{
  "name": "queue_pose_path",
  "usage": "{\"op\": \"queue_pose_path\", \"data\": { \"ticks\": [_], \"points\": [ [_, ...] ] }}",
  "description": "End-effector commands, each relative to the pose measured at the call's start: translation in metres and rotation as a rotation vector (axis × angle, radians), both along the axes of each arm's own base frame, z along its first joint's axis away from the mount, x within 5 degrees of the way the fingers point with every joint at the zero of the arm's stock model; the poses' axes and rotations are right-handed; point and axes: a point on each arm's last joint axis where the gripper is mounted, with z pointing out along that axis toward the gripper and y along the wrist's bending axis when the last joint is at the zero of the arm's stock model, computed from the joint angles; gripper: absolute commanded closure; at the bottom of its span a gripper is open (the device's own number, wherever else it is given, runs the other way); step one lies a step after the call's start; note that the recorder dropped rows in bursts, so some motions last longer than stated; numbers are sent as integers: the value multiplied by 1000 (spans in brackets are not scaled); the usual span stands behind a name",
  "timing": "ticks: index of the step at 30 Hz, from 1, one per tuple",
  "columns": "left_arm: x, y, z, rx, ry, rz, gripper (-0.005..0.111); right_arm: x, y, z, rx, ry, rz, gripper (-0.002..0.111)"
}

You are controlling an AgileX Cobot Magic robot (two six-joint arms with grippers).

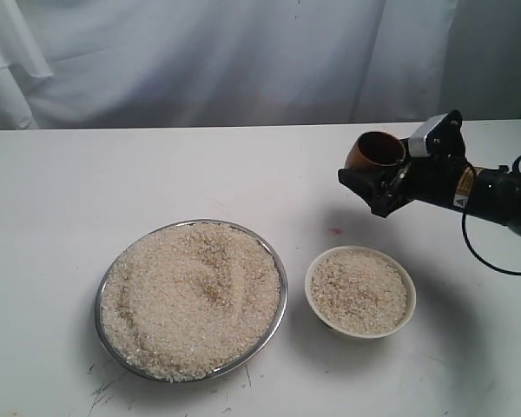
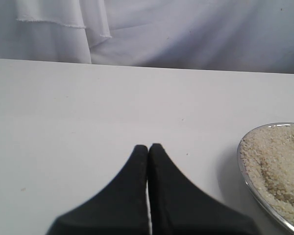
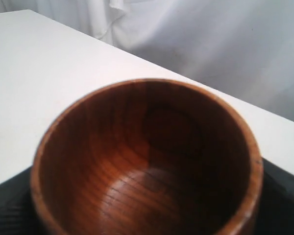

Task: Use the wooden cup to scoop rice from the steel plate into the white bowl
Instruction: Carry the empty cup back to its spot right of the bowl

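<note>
Right gripper, jaws clamped on the wooden cup; the cup sits between the black fingers, mouth up and slightly tilted, its inside bare reddish wood; it hangs clear of the white table, above and beyond the white bowl. Right arm enters from the right edge, near level, wrist bent towards the cup. The bowl holds rice close to its rim; the steel plate lies just beside it on the left, apart, heaped with rice and dented near the middle. Left gripper, fingers pressed together on nothing, hovers well above the table, near the plate's rim.
</note>
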Motion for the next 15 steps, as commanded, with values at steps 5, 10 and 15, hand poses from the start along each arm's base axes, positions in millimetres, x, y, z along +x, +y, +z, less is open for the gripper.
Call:
{"op": "queue_pose_path", "data": {
  "ticks": [5,10,15],
  "points": [
    [0,0,0,1,-13,-3,107,-1,-3,-14,-75,62,9,101],
    [0,0,0,1,-13,-3,107,-6,2,-18,-89,95,56,92],
    [0,0,0,1,-13,-3,107,-7,10,-23,-146,110,54,90]
  ]
}}
